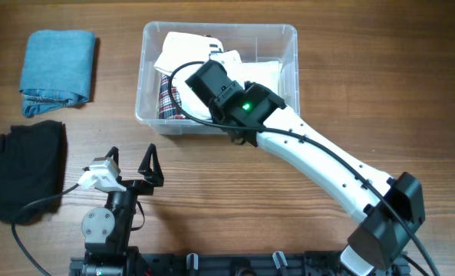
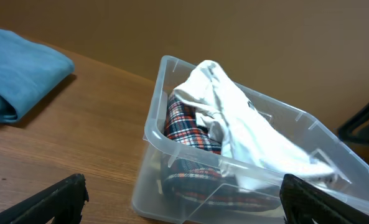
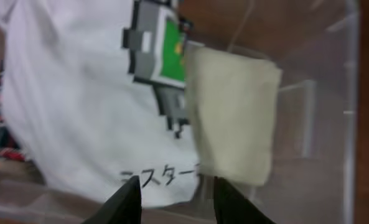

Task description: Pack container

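Right gripper (image 3: 175,186) jaws are parted with nothing between them, hovering just over a white printed T-shirt (image 3: 72,93) and a beige folded cloth (image 3: 234,112) inside the container (image 1: 292,46). Left gripper (image 1: 132,153) is spread wide and empty, parked at 7 o'clock.

The container is at 12 o'clock on the table (image 1: 365,92). A plaid garment (image 2: 184,124) lies under the shirt.

Risks:
- The left wrist view shows the shirt heaped above the rim. Lifting out carelessly could snag it and drag it over the edge.
- The blue garment (image 1: 58,65) at 10 o'clock and the black garment (image 1: 24,165) at 8 o'clock are outside. Space for them looks tight unless the pile gets pressed flat.
- The wood-grain top looks smooth, so a sideways push could probably slide the bin.

Behind the table there's only a plain brown wall.
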Robot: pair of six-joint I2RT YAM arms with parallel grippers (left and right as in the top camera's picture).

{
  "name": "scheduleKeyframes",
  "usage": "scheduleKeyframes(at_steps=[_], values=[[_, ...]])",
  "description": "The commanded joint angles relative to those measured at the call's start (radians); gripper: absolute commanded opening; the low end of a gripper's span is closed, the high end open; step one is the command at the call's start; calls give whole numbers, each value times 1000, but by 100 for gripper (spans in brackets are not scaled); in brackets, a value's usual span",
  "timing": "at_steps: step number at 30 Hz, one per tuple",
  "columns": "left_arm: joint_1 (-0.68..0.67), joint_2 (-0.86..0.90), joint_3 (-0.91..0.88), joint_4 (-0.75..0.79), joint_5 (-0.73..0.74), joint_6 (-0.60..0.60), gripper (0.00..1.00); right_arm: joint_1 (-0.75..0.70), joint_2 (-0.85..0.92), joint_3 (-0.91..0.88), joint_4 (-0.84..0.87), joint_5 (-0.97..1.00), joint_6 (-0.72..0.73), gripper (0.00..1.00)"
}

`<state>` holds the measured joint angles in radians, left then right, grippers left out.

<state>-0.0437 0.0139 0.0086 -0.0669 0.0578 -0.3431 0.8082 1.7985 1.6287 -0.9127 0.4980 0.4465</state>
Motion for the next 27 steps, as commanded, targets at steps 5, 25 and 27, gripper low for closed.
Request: scheduleKeyframes(at_steps=[5, 25, 27], values=[[7, -7, -3, -6, -3, -2, 100, -129, 12, 11, 92, 24, -114, 4], [7, -7, -3, -6, -3, -2, 100, -263, 152, 6, 44, -720, -263, 4], [7, -7, -3, -6, -3, -2, 100, -247, 153, 6, 46, -743, -264, 4]])
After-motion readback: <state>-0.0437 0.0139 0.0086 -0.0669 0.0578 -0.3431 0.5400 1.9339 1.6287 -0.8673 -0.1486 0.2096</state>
